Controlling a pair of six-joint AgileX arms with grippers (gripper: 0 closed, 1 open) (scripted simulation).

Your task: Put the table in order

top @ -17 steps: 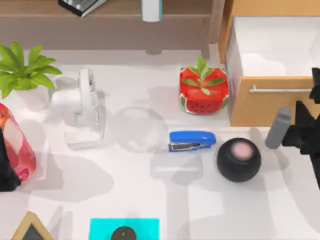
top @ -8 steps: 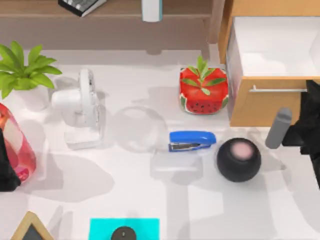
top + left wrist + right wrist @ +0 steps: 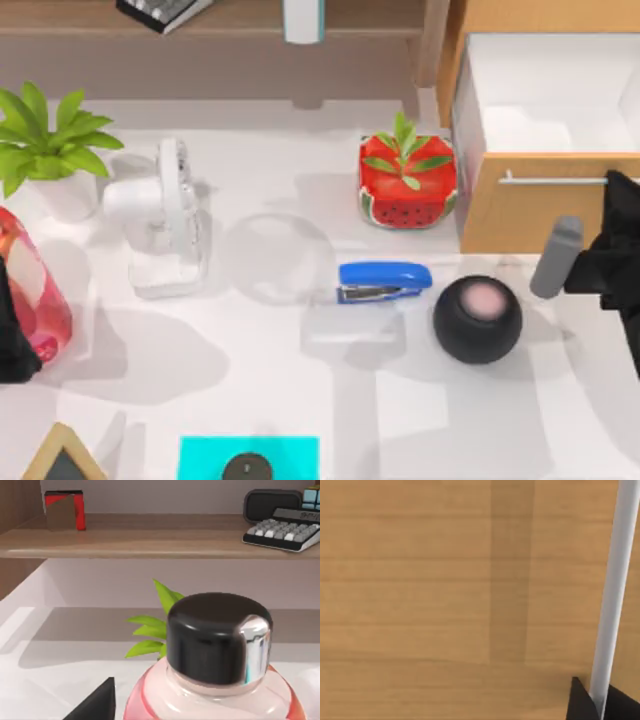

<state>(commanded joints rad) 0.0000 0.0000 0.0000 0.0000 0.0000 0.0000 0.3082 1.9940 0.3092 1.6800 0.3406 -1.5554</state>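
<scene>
While the table (image 3: 300, 380) spreads leftward, the right hand (image 3: 612, 262) hangs at its right edge.

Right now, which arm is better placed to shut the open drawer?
Right. The right gripper sits at the drawer front by its handle, seen close in its wrist view; the left gripper is across the table by the red bottle.

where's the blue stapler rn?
In the top view the blue stapler lies on the table slightly right of centre, between the clear glass bowl and the black round speaker, just in front of the watermelon planter.
</scene>
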